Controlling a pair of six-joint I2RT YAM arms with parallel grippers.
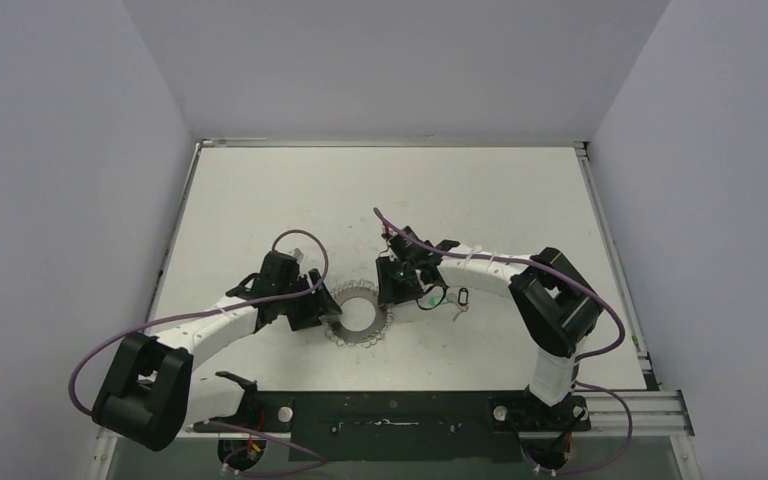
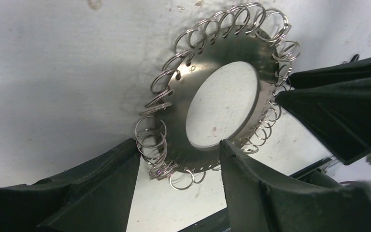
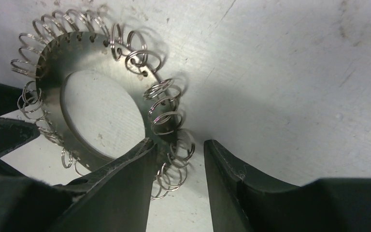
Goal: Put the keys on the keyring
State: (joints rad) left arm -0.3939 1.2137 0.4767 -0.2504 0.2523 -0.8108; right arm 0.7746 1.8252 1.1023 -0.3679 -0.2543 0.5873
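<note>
While left gripper (image 2: 176, 145) and right gripper (image 3: 178, 145) flank one keyring (image 2: 212, 53), keys (image 1: 457, 300) nearby

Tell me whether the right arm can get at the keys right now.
Probably yes. The keys lie uncovered on the table just beside the right gripper, whose open jaws straddle the keyring's loops; it would need to back off first.
</note>
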